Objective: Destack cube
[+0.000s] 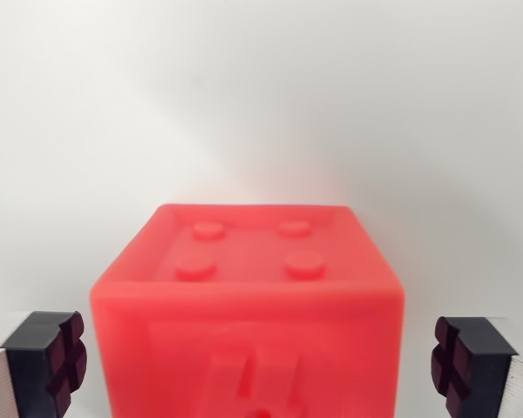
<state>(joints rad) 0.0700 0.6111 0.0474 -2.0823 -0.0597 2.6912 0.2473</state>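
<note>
A red cube point(248, 296) with several round studs on its top face fills the lower middle of the wrist view. My gripper point(260, 370) is open, with one dark fingertip point(57, 361) at the wrist view's left of the cube and the other fingertip point(460, 361) at its right. Small gaps separate both pads from the cube's sides. The cube's lower part is cut off by the frame edge, so anything under it is hidden.
A plain white surface point(261, 104) lies behind and around the cube.
</note>
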